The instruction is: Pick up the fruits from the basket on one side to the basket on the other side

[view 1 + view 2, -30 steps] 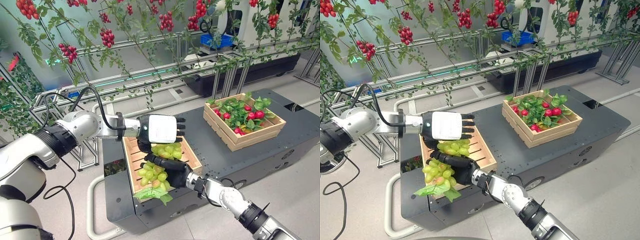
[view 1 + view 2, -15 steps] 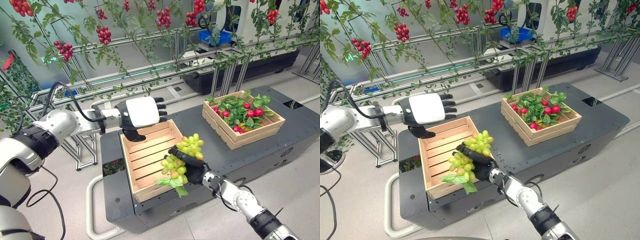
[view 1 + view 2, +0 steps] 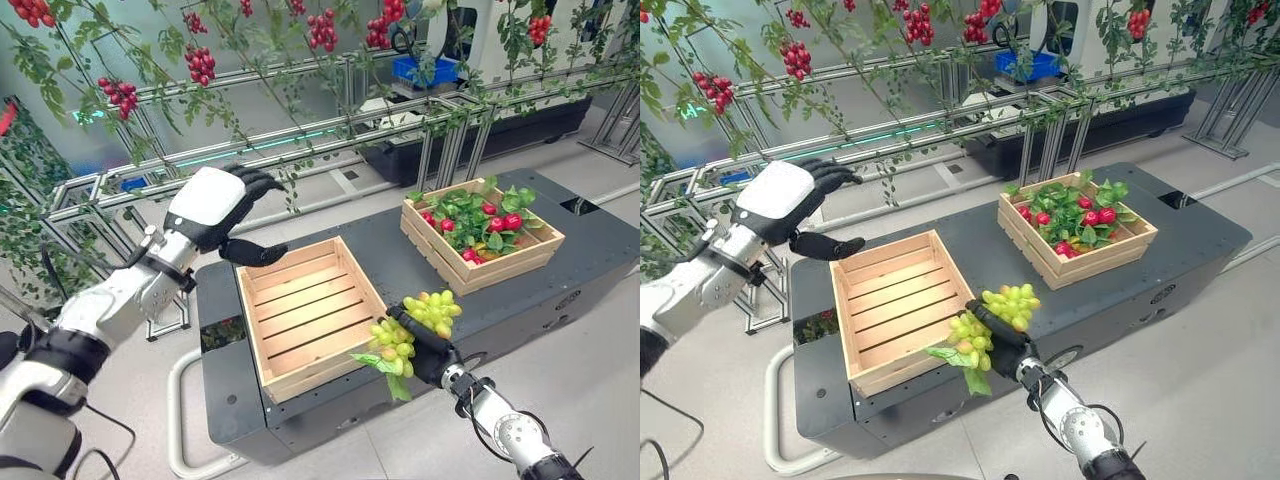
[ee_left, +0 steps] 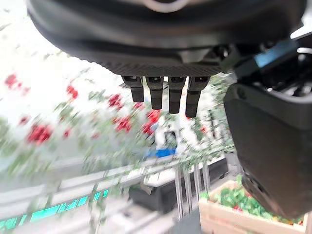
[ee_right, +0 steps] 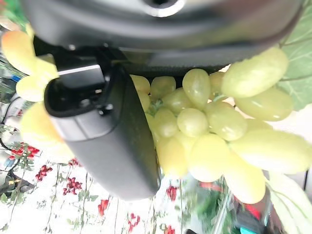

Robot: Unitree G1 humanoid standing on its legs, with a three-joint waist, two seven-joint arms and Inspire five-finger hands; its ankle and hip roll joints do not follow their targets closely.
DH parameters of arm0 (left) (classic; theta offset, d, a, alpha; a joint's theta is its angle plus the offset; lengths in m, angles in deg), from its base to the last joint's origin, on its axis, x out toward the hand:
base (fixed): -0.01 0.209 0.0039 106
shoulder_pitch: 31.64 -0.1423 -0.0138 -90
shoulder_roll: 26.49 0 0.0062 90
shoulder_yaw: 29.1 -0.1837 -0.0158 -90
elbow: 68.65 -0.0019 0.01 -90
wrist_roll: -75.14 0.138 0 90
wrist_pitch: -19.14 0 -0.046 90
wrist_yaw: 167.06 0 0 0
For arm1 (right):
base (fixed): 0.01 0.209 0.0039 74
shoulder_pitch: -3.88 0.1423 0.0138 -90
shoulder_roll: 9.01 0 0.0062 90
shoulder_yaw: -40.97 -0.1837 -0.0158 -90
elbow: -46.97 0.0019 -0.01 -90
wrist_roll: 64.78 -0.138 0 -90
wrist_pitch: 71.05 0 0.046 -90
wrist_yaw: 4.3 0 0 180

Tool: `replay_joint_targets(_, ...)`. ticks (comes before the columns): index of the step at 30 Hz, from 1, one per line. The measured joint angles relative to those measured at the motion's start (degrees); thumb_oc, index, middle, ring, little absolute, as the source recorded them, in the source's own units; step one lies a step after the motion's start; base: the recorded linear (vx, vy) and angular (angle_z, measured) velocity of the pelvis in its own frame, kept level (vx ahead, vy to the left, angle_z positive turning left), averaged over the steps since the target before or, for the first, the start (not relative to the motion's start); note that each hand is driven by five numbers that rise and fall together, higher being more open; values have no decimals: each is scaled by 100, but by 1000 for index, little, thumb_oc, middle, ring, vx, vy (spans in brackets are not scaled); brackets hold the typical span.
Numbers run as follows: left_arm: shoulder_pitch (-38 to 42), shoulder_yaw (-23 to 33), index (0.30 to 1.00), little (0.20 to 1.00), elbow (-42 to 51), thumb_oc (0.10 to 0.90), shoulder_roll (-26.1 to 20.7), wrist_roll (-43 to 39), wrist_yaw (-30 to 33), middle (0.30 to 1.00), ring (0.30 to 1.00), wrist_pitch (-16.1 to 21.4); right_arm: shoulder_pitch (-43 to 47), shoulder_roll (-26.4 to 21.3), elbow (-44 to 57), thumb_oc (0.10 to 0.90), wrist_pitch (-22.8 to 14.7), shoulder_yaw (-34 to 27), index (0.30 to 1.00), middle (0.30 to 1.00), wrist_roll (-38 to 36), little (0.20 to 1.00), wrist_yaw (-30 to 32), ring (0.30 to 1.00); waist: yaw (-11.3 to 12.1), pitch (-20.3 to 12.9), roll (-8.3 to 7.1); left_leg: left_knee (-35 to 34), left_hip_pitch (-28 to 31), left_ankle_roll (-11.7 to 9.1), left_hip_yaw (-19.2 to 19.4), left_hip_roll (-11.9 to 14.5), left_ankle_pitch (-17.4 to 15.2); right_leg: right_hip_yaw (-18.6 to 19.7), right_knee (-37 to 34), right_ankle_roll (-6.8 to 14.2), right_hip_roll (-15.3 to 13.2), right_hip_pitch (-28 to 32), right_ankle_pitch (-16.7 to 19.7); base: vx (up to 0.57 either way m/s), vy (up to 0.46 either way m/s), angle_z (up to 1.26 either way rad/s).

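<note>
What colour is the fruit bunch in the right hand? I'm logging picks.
Pale yellow-green grape bunch, clearest in the right wrist view, held by the right hand.

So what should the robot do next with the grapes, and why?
Probably carry them toward the far crate. The right hand is curled round the green grapes and holds them in the air just past the near crate, whose slats are bare. The far crate already holds red fruit and leaves. The left hand hangs open, off to the side.

My right hand carried the grapes out of the near crate, now past its right edge over the bench. Left hand pulled back off the crate, fingers spread.
</note>
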Motion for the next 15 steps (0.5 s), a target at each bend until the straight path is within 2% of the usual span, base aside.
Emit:
replay_joint_targets(4, -829, 495, 900, 900, 58, 800, 529, -782, -429, 900, 900, -260, -175, 190, -254, 400, -158, -227, 300, 300, 234, 300, 15, 300, -125, 82, -138, 0, 6, 7, 54, 1, -14, 77, 0, 6, 7, -36, 5, 5, -8, -10)
replay_joint_targets(6, -1224, 853, 900, 900, 108, 800, 990, -1395, -635, 900, 900, -402, -269, 345, -299, 400, -220, -409, 300, 300, 472, 300, 48, 300, -129, 113, -182, 0, 45, 21, 152, 5, -27, 147, -1, 11, 8, -52, 8, 10, -5, -21)
replay_joint_targets(8, -1708, 1337, 900, 900, 254, 800, 1773, -2158, -811, 900, 900, -614, -393, 574, -379, 400, -458, -529, 300, 300, 643, 300, 154, 300, -152, 148, -245, 0, 116, 15, 222, 8, -65, 208, -1, 46, 12, -50, 25, 12, -3, -18)
replay_joint_targets(11, -1906, 1398, 900, 900, 256, 800, 2288, -2718, -941, 900, 900, -827, -410, 763, -470, 400, -547, -643, 300, 300, 660, 300, 311, 300, -136, 183, -296, 0, 141, 14, 306, 13, -89, 290, -2, 48, 19, -47, 29, 23, -19, -17)
replay_joint_targets(13, -2238, 1581, 900, 900, 262, 800, 2858, -3049, -962, 900, 900, -873, -457, 937, -520, 400, -644, -673, 300, 300, 838, 300, 419, 300, -198, 216, -348, 1, 202, -2, 338, 23, -123, 332, -2, 49, 37, -56, 28, 33, -36, -16)
replay_joint_targets(15, -2467, 1612, 900, 900, 263, 800, 3129, -3188, -973, 900, 900, -907, -475, 1059, -605, 400, -662, -679, 300, 300, 885, 300, 496, 300, -200, 223, -371, 0, 252, -23, 340, 44, -155, 427, -2, 41, 64, -46, 23, 31, -49, -21)
